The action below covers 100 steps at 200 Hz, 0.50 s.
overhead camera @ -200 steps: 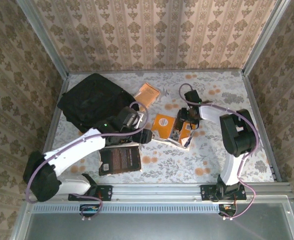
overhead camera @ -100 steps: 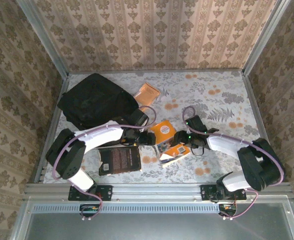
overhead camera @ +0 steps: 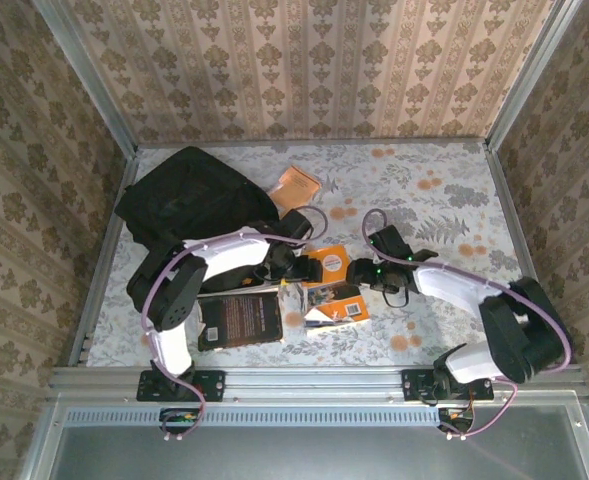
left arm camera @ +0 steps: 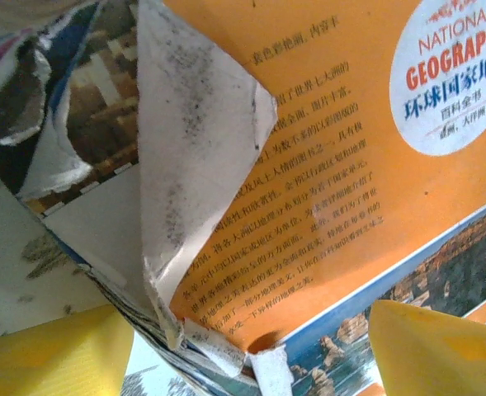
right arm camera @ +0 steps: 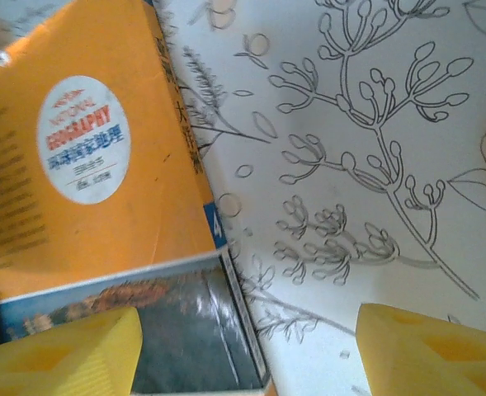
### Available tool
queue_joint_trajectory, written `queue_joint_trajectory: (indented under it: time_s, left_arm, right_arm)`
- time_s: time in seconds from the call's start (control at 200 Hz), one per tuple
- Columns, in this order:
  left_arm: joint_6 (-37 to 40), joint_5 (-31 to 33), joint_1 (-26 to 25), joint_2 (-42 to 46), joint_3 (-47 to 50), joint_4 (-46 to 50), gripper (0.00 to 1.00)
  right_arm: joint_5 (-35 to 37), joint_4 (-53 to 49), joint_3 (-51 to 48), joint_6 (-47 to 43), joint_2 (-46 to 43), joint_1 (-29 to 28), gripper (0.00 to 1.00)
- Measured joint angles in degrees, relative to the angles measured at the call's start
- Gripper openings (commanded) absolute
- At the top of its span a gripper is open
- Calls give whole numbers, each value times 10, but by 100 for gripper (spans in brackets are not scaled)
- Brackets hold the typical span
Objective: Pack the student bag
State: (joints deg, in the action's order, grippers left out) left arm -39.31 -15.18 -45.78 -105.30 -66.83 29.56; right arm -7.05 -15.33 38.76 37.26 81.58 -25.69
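Nearer the dark book (overhead camera: 239,320) now, the orange book (overhead camera: 329,268), left claw (left arm camera: 243,330) and right claw (right arm camera: 247,338) apart over it.

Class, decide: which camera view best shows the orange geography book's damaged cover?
The left wrist view: the orange geography book is close up, its folded, torn cover flap plain. The right wrist view gives its round label and spine; the top view shows it small.

Robot-lab test cell, aluminium frame (overhead camera: 314,378), wallpaper-print wall panels (overhead camera: 314,60), floral-print table (overhead camera: 454,200)
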Motion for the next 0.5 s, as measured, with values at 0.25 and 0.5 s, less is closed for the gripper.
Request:
queue_joint_trajectory:
  time_s: [0.25, 0.5]
  left_arm:
    - [16, -14, -12, -35, -56, 7, 74]
    - [21, -33, -14, -36, -58, 1, 71]
  right_arm:
    - [-32, 21, -5, 6, 17, 34, 71]
    - [-98, 36, -9, 18, 35, 70, 67]
